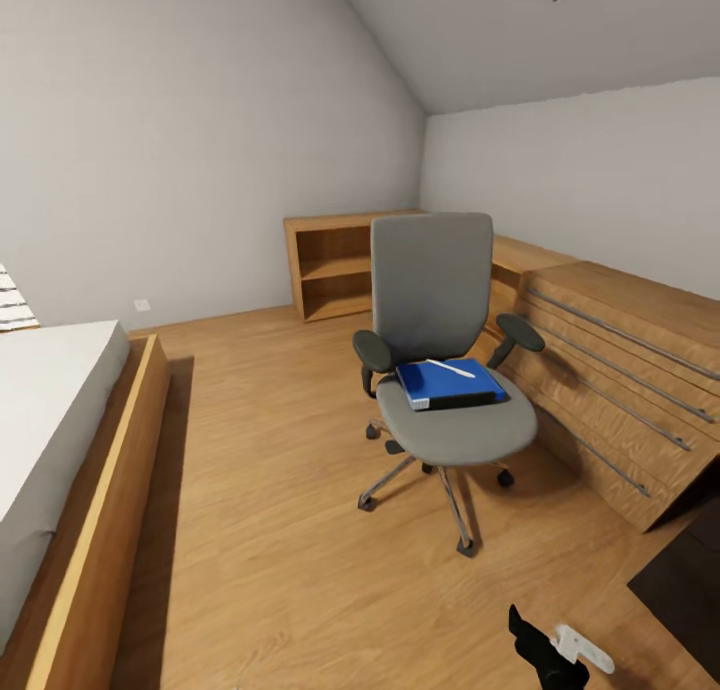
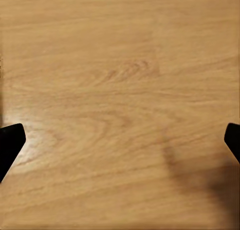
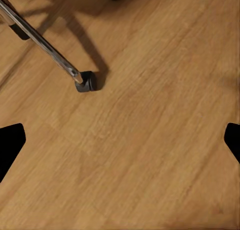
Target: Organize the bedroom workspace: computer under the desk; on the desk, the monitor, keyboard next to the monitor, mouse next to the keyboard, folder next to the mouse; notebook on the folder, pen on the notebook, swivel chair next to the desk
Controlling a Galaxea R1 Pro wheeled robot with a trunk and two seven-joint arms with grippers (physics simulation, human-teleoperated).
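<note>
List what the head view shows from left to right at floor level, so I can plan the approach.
Bed → swivel chair carrying the folder → light wooden drawer unit.

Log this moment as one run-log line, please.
phase: approaching | swivel chair: on floor | folder: on seat | pen: on folder | left gripper: open | right gripper: open

Dark desk corner [image 1: 690, 590] cut by frame edge. Grey upholstered swivel chair's [image 1: 435, 290] chrome base partly hidden under seat.
</note>
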